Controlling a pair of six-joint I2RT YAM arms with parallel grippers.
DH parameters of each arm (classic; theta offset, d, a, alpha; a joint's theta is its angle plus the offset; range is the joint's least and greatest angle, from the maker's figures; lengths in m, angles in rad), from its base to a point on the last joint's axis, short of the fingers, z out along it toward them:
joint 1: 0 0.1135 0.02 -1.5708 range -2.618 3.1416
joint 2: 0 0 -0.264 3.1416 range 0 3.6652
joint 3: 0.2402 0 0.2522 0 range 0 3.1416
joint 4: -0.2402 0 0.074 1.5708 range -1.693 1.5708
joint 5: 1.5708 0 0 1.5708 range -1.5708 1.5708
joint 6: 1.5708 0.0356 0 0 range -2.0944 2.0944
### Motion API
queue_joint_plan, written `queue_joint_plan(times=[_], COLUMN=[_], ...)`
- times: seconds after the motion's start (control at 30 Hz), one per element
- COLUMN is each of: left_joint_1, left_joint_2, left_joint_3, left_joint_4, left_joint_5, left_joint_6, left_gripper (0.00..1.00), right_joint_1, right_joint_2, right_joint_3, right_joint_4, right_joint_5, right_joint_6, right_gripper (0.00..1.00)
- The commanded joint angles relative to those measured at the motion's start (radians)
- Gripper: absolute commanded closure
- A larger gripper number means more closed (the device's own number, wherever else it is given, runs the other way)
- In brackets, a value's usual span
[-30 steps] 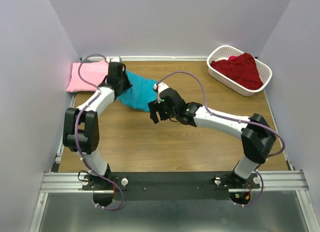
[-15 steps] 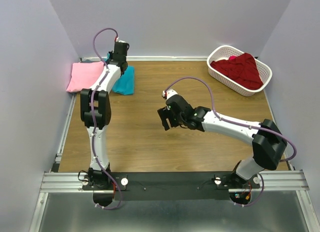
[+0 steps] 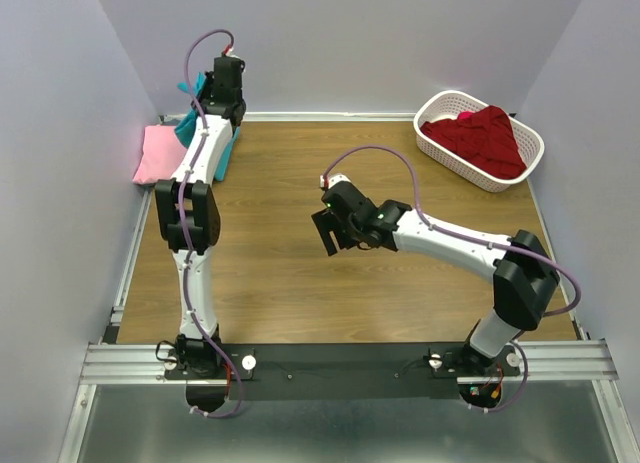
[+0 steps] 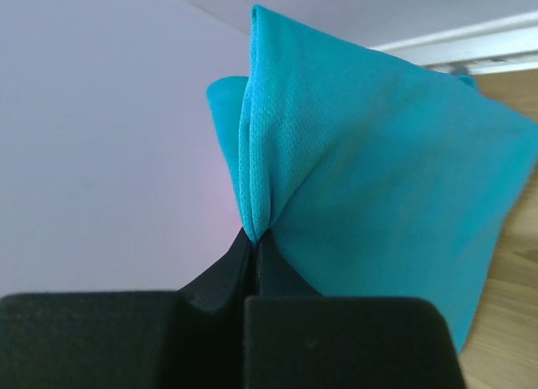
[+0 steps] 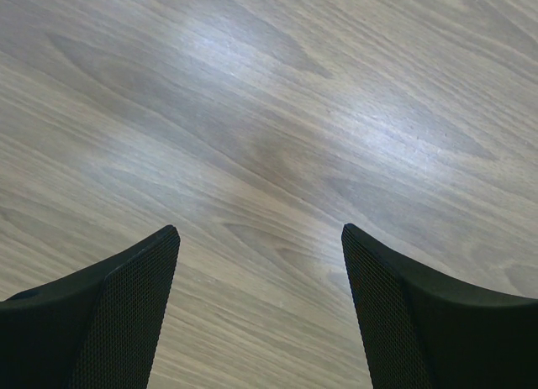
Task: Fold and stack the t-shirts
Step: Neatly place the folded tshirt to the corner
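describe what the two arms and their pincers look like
The left arm and right arm both have white tubular links, bulky black joints and a purple cable looping alongside. The left pincer and right pincer are black; the right one's fingers show a fine mesh texture.

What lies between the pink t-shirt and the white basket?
In the top view: the left arm, the teal t-shirt hanging from its shut jaws, then bare wooden table.

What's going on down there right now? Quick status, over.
Left tool shut on teal t-shirt, held up beside pink t-shirt. Right tool open, empty, over table. Dark red t-shirt in basket. Nothing in the way.
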Motion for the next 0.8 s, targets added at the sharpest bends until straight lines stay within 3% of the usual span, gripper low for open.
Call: queue_joint_plan(times=[0.0, 0.5, 0.57, 0.77], left_joint_1=[0.034, 0.152, 0.160, 0.178], left_joint_2=[0.015, 0.135, 0.161, 0.221], left_joint_3=[0.052, 0.012, 0.014, 0.032], left_joint_4=[-0.007, 0.204, 0.238, 0.293], left_joint_5=[-0.089, -0.146, -0.123, -0.148], left_joint_6=[0.101, 0.221, 0.233, 0.256], left_gripper=[1.00, 0.97, 0.90, 0.90], right_joint_1=[0.007, 0.007, 0.007, 0.007], right_joint_2=[0.029, 0.087, 0.090, 0.095], right_joint_3=[0.033, 0.082, 0.082, 0.077], right_joint_4=[-0.088, -0.144, -0.148, -0.170], right_joint_5=[0.043, 0.020, 0.017, 0.005], right_joint_6=[0.031, 0.044, 0.044, 0.060], right_gripper=[0.15, 0.15, 0.15, 0.15])
